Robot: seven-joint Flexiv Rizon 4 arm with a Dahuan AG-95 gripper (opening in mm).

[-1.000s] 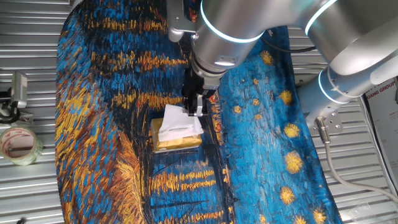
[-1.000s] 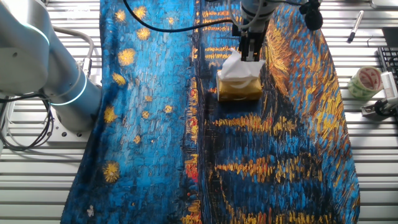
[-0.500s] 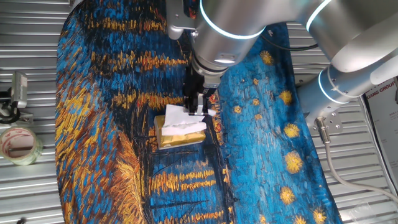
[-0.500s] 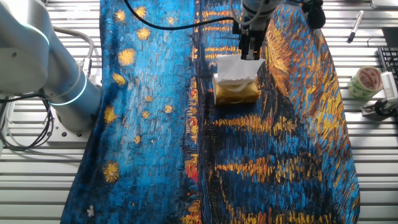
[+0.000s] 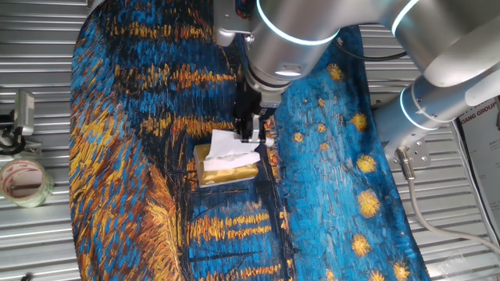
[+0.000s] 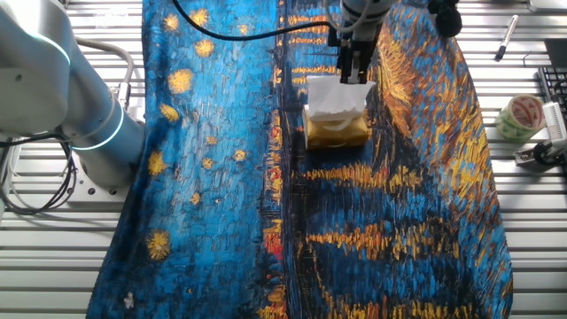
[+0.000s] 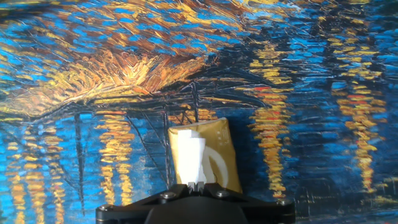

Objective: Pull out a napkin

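Observation:
A shiny gold tissue box (image 5: 227,172) lies on the painted cloth; it also shows in the other fixed view (image 6: 337,133) and in the hand view (image 7: 221,155). A white napkin (image 5: 229,148) sticks up out of its top, drawn upward into a stretched strip, as seen in the other fixed view (image 6: 335,97) and the hand view (image 7: 189,155). My gripper (image 5: 251,137) is right above the box and shut on the napkin's top edge. It shows in the other fixed view (image 6: 354,76) and the hand view (image 7: 197,185), fingertips pinched together on the paper.
The blue and gold painted cloth (image 5: 141,101) covers the table. A tape roll (image 5: 23,181) lies on the metal slats, also seen in the other fixed view (image 6: 521,115). A black clip (image 5: 16,125) sits near it, and a pen (image 6: 505,37) lies nearby.
The gripper has risen a little with the napkin, stretching it further out of the box. The box shifted slightly, then stayed put.

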